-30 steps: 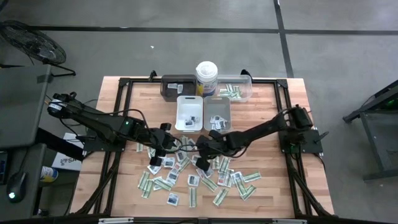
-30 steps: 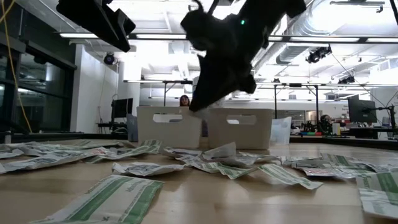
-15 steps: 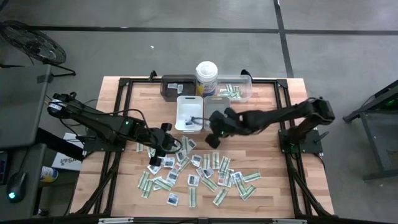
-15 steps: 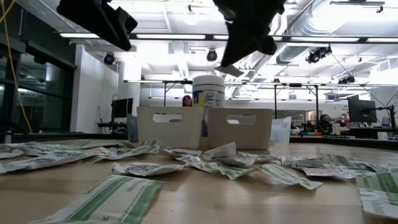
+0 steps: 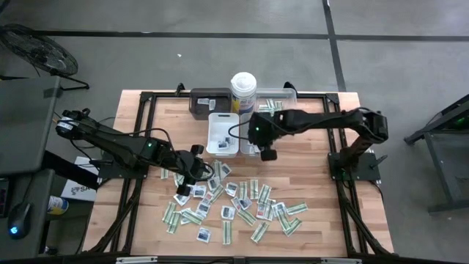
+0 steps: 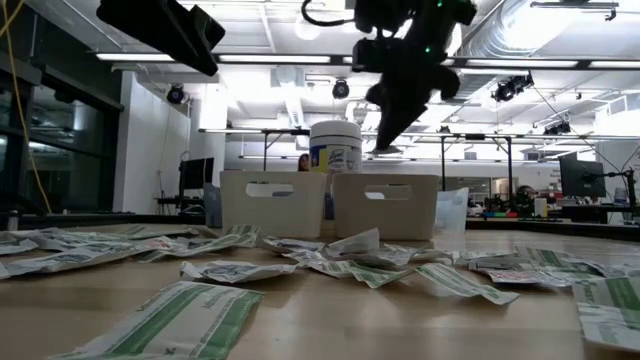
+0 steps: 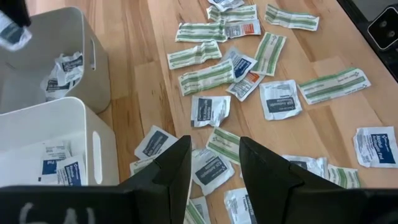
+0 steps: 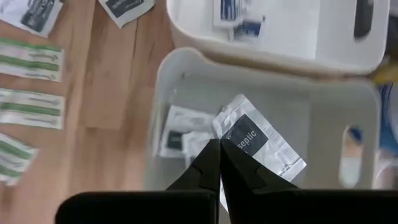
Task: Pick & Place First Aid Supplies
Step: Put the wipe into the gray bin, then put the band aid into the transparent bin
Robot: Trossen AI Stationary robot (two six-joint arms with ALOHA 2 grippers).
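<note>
Fingers of right gripper [image 8: 219, 163] pinch white sachet [image 8: 258, 140] above grey tray [image 8: 171, 81]; placing step, release next. Left gripper [image 7: 214, 163] spread over scattered packets [image 7: 210, 111], waiting.

Silver sachet [image 8: 261, 144] w/ dark label, over grey tray [image 8: 186, 74]; white tray [image 8: 298, 37] beside it; strips [image 7: 205, 76] green-striped white.

A wooden table [image 5: 322, 183] carries scattered packets [image 5: 234, 202] just in front of four trays [image 5: 223, 136], with a canister [image 5: 243, 91] between the rear trays.
</note>
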